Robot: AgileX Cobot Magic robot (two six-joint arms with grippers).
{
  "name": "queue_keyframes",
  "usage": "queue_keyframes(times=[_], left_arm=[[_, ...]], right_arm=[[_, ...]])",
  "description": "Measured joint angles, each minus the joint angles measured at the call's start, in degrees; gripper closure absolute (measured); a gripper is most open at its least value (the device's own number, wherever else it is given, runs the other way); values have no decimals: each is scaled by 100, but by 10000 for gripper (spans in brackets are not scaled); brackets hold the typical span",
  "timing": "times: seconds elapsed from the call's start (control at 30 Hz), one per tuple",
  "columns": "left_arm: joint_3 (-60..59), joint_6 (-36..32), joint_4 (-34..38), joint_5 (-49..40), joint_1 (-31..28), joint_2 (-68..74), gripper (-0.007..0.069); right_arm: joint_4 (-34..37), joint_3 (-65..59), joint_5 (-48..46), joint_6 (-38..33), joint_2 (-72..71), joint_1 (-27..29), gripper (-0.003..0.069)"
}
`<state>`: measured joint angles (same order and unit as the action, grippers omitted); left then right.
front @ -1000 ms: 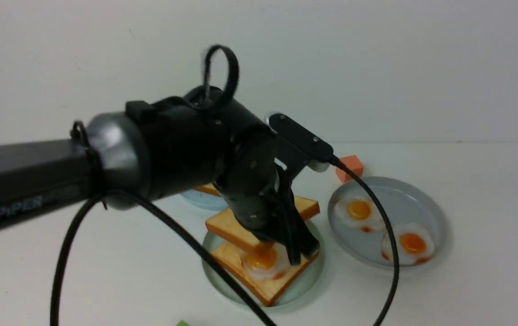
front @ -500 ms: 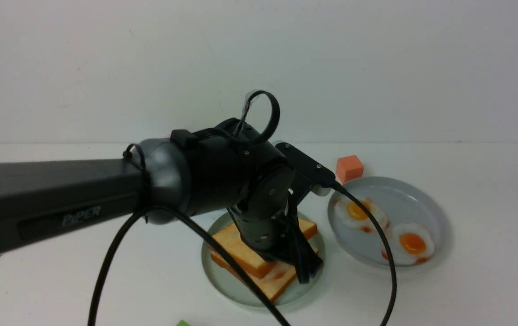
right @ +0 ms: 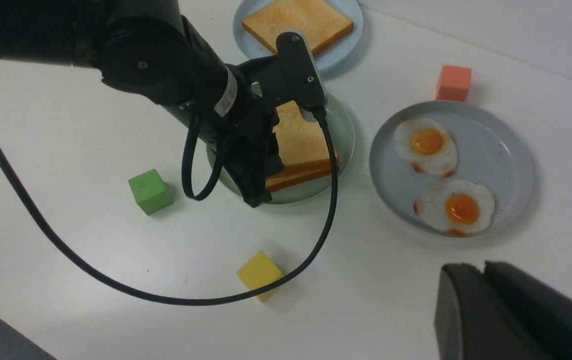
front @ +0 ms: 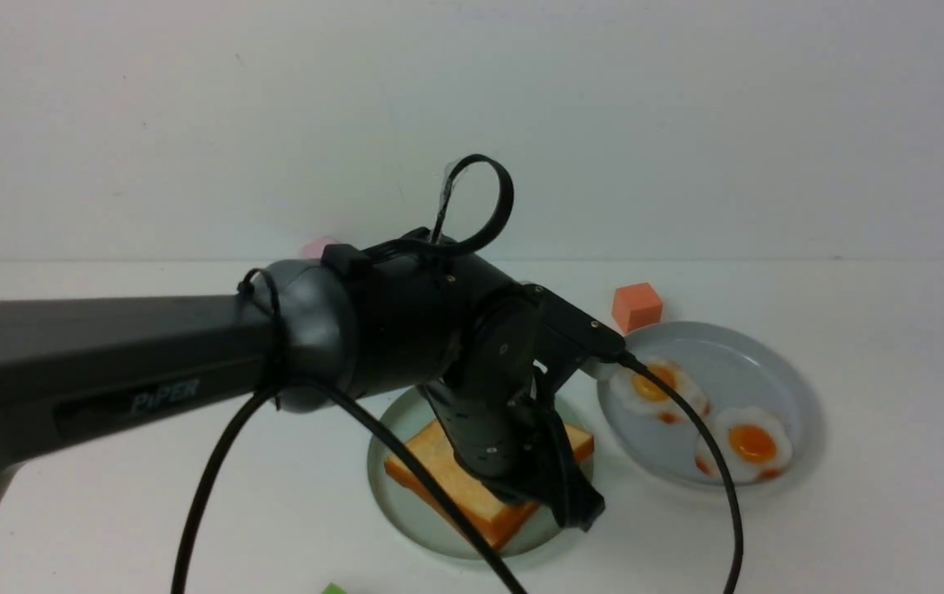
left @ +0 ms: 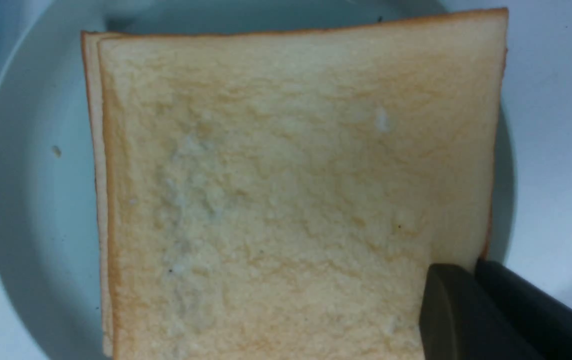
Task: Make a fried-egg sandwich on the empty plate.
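Note:
The fried-egg sandwich (front: 439,462) lies on the mint-green plate (front: 394,505). Its top toast slice (left: 291,190) sits flat and nearly square over the lower slice, and the egg between them is hidden. My left gripper (front: 583,516) is low at the sandwich's near right corner, its jaws pinched on the edge of the top slice (right: 301,145). In the left wrist view the dark fingers (left: 446,300) sit over that corner, with the plate (left: 31,200) beneath. My right gripper (right: 481,267) hovers shut and empty above the bare table, near the egg plate.
A grey-blue plate (front: 728,351) to the right holds two fried eggs (front: 658,384) (front: 748,443). An orange cube (front: 635,305) stands behind it. A light-blue plate (right: 353,30) bears one toast slice (right: 298,20). A green cube (right: 150,191) and a yellow cube (right: 259,274) stand nearer the robot.
My left gripper came down with the top toast slice and laid it over the egg and lower slice. The egg, visible a second ago, is now covered.

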<state>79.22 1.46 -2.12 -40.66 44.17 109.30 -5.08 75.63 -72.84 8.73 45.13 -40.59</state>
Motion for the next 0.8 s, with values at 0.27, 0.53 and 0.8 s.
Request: queue_keyframes(times=[0.27, 0.53, 0.8], left_arm=[[0, -5, 23, 8, 0, 0, 393], [0, 45, 212, -327, 0, -841, 285], [-449, 40, 455, -216, 0, -3879, 635]], right_arm=[[0, 0, 0, 0, 0, 0, 577], [0, 0, 0, 0, 0, 0, 575], [0, 0, 0, 0, 0, 0, 567]])
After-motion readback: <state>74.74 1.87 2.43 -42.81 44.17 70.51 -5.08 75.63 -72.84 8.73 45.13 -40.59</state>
